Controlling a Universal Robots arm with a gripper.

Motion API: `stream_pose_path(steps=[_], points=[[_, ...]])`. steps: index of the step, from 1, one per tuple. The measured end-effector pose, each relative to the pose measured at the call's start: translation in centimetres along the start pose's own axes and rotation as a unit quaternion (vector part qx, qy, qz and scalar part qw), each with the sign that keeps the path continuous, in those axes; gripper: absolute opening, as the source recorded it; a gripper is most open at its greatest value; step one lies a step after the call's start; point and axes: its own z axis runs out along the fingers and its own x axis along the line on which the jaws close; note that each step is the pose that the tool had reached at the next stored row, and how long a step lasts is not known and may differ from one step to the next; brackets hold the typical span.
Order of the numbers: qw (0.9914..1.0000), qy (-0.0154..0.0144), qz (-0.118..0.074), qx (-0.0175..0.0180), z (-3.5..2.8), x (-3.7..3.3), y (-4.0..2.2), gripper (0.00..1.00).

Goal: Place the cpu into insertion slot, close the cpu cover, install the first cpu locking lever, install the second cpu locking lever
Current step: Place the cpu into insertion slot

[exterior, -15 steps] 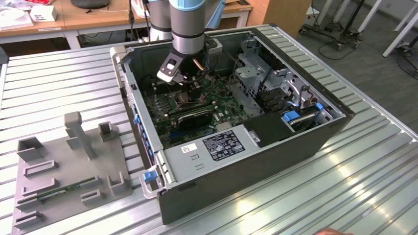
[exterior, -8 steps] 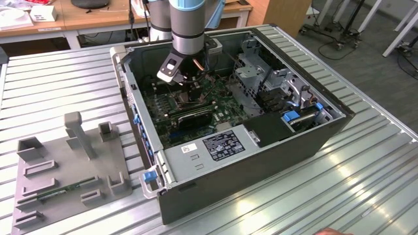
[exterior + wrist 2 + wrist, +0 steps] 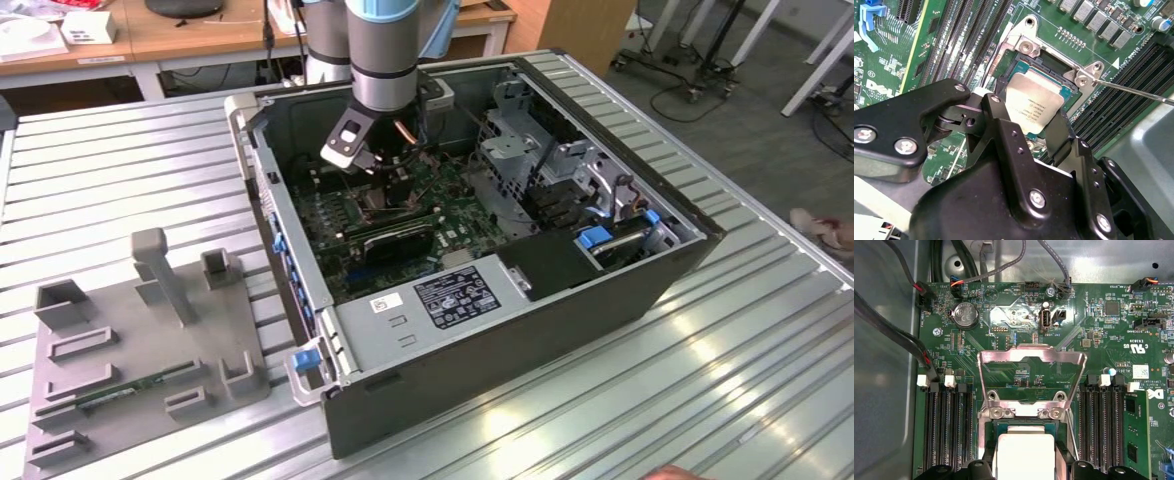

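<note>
One small square chip, the cpu (image 3: 1034, 102), dull silver on top with faint print, sits between the black fingers (image 3: 1004, 130) of the pincer (image 3: 1029, 120), which appears clamped on two opposite edges at the insertion slot (image 3: 1046, 64) in the green motherboard (image 3: 1094, 340) — seated or just above it, the views do not settle. The cpu cover (image 3: 999, 357) stands swung up on its hinge. Light, rigid and smooth, the chip likely suits only an edge grip — its underside and the slot's contacts are probably fragile. The open computer case (image 3: 534, 330) lies on a ribbed metal bench (image 3: 134, 170).
</note>
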Motion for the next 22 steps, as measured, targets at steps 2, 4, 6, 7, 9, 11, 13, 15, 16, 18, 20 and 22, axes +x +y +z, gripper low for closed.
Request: stream_pose_path(steps=[2, 4, 6, 7, 9, 11, 13, 15, 16, 18, 20, 22], points=[[1.00000, 0.0000, 0.000, 0.0000, 0.00, 0.00, 0.00, 0.54], [1.00000, 0.0000, 0.000, 0.0000, 0.01, 0.00, 0.00, 0.54], [1.00000, 0.0002, 0.000, -0.0001, 0.00, 0.01, 0.00, 0.54], [1.00000, 0.0002, 0.000, -0.0002, -0.01, 0.01, 0.01, 0.54], [1.00000, 0.0003, 0.000, -0.0003, -0.07, 0.01, 0.01, 0.54], [1.00000, 0.0002, 0.000, -0.0002, -0.09, 0.01, 0.01, 0.54], [1.00000, 0.0001, 0.000, -0.0001, -0.11, 0.01, 0.01, 0.54], [1.00000, 0.0002, 0.000, -0.0001, -0.12, 0.01, 0.01, 0.54], [1.00000, 0.0001, 0.000, -0.0001, -0.12, 0.01, 0.01, 0.54], [1.00000, 0.0001, 0.000, -0.0001, -0.13, 0.01, -0.02, 0.54], [1.00000, 0.0000, 0.000, 0.0000, -0.14, 0.01, -0.10, 0.54], [1.00000, 0.0001, 0.000, -0.0001, -0.13, 0.01, -0.18, 0.54]])
